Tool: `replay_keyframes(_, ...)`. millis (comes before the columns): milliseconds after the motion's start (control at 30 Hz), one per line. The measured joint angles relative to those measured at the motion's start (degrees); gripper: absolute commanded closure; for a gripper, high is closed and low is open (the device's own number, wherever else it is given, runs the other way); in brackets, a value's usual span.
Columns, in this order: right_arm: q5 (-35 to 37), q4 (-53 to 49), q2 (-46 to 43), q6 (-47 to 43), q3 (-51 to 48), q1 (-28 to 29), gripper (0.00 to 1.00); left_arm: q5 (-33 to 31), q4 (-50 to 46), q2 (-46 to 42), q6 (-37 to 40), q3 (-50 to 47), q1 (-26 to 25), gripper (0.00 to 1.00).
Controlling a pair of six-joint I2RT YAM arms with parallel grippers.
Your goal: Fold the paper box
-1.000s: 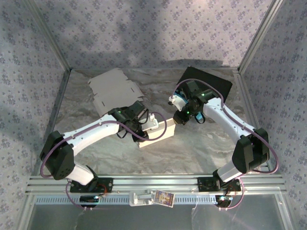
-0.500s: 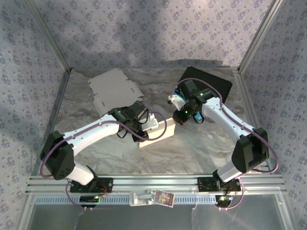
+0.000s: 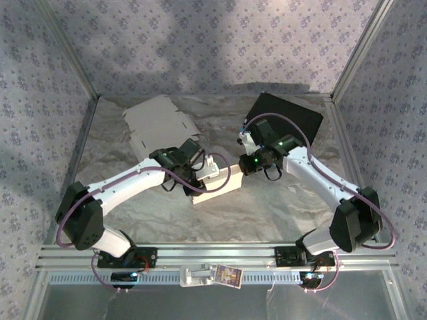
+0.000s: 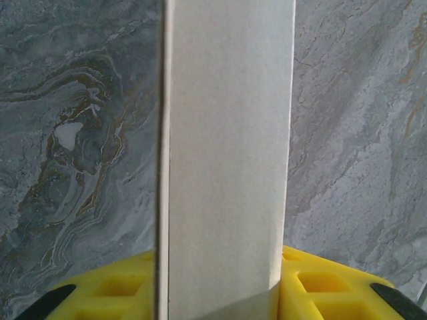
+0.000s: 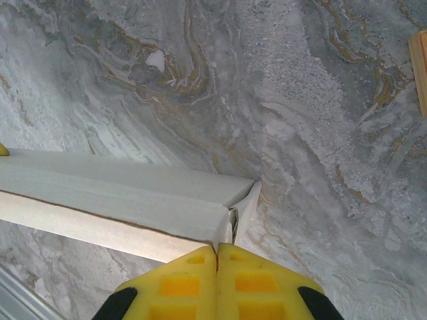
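Note:
The paper box (image 3: 217, 187) is a long, pale cardboard shape lying in the middle of the table. My left gripper (image 3: 204, 171) is partly open around it. In the left wrist view a box panel (image 4: 227, 153) stands between the yellow fingers (image 4: 325, 285) of that gripper (image 4: 223, 297). My right gripper (image 3: 245, 165) is at the box's right end. In the right wrist view this gripper (image 5: 217, 257) has its pads pressed together, tips against the box's end corner (image 5: 223, 223). A small end flap (image 5: 247, 203) sticks out beside that corner.
A flat, unfolded cardboard blank (image 3: 159, 127) lies at the back left. A black mat (image 3: 288, 115) lies at the back right, behind the right arm. Patterned walls close in the table on three sides. A tan strip (image 5: 419, 67) shows at the right edge of the right wrist view.
My right gripper has turned, up against the box's right end, and has closed fully. The left gripper keeps its hold; the box has shifted slightly.

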Motion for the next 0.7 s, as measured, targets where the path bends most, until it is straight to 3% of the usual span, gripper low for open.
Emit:
replay_keyframes(300, 3.2, 7.5, -3.9, 2.2, -6.1, 1.7, 1.00, -0.1, 0.7, 0.0, -0.9, 0.0, 0.7, 0.57)
replay_keyframes(433, 5.5, 8.3, -4.8, 2.8, -7.0, 2.8, 1.00, -0.6, 1.6, -0.5, -2.3, -0.1, 0.7, 0.46)
replay_keyframes(700, 10.4, 8.2, -5.3, 5.6, -7.1, 5.4, 1.00, -3.5, 5.6, -8.5, -8.2, -3.4, 1.1, 0.39)
